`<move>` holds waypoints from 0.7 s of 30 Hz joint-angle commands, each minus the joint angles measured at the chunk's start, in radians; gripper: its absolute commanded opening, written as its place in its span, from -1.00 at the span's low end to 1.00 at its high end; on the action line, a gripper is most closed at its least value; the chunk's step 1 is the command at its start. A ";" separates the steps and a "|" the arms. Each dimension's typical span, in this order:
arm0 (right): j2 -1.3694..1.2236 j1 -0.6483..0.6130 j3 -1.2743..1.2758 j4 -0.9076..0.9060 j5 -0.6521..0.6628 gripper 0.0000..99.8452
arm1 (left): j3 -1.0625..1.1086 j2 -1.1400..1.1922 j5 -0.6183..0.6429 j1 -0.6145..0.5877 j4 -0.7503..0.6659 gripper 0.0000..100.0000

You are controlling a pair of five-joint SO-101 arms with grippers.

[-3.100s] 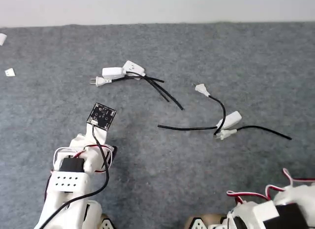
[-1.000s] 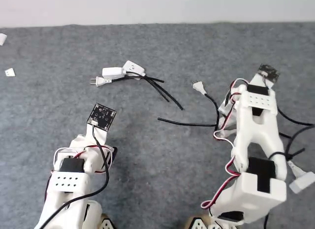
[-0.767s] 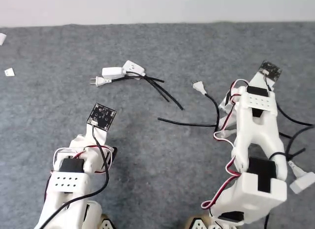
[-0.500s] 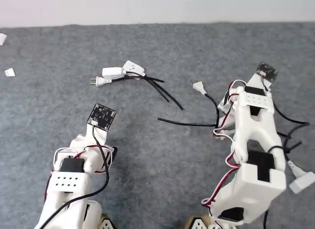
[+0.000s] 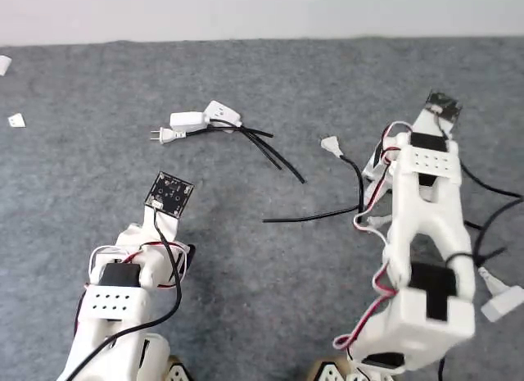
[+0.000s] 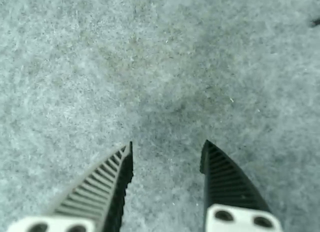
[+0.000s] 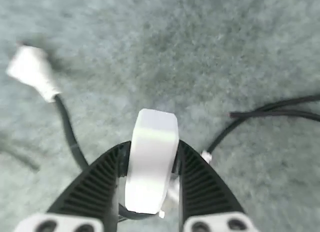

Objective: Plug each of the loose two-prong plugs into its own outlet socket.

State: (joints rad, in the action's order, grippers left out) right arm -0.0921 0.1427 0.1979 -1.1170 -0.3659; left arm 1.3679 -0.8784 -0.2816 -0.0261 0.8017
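Socket block [image 7: 151, 157] (white) between closed right fingers [image 7: 95, 187]; left fingers [image 6: 107, 187] apart over grey mat [image 6: 165, 67]

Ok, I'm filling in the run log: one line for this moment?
left gripper: open, over mat | right gripper: shut on socket | plug: loose nearby

Grey felt-like mat [image 5: 270, 61] is covering the whole tabletop, running edge to edge w/ a fuzzy, mottled nap. Pale wall [image 5: 262, 12] is sitting right behind it, meeting the mat's far edge in a straight line across the top of the high view. Small white scrap [image 5: 16, 120] is lying on the mat nr the far corner at that view's left side, & a second scrap [image 5: 3, 65] is getting cut off by the edge just beyond it. Light is falling soft & even, giving only faint shadows; close up in the wrist views the fibres are showing speckled grey
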 commanded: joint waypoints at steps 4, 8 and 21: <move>0.427 -0.004 -0.069 -0.131 0.074 -0.98 | -0.008 -0.012 0.006 0.008 -0.029 -0.58; 0.684 -0.004 -0.072 -0.163 0.143 -0.98 | -0.008 -0.012 0.006 0.008 -0.029 -0.58; 0.745 -0.257 -0.192 -0.472 0.310 -0.98 | -0.008 -0.012 0.006 0.006 -0.029 -0.58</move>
State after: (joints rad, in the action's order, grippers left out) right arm 0.7012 -0.0276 0.0598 -1.5328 -0.1297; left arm 1.3679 -0.8784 -0.2816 -0.0261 0.8017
